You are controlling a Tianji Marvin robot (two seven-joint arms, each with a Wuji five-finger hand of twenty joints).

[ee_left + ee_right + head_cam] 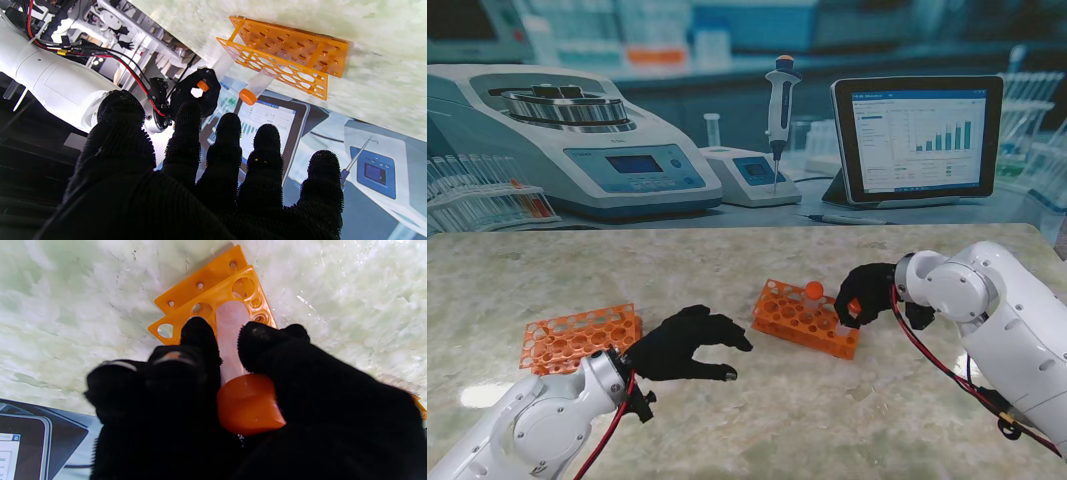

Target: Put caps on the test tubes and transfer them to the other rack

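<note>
Right hand [865,293] sits over the right end of the middle rack [805,318], fingers [200,336] and thumb pinched on a clear tube [230,333] just under its orange cap [248,405]. The tube appears to stand in a hole near the rack's end; the wrist view shows its lower part going into the top plate, though how deep it sits I cannot tell. A second capped tube [258,87] stands in the same rack, a few holes away from the first. Left hand [685,343] hovers over the table between the two racks, fingers spread and curled, holding nothing. The other rack [579,337] lies to the left, just beside the left wrist, and looks empty (its holes are small in the stand view, so not certain). Judged step: the gripped tube is already capped, so this looks like the lift-out ahead of transfer. Next move calls for a straight pull along the tube's axis so it clears the plate without tipping the light rack, then a carry leftward, or a hand-over to the waiting left hand.
</note>
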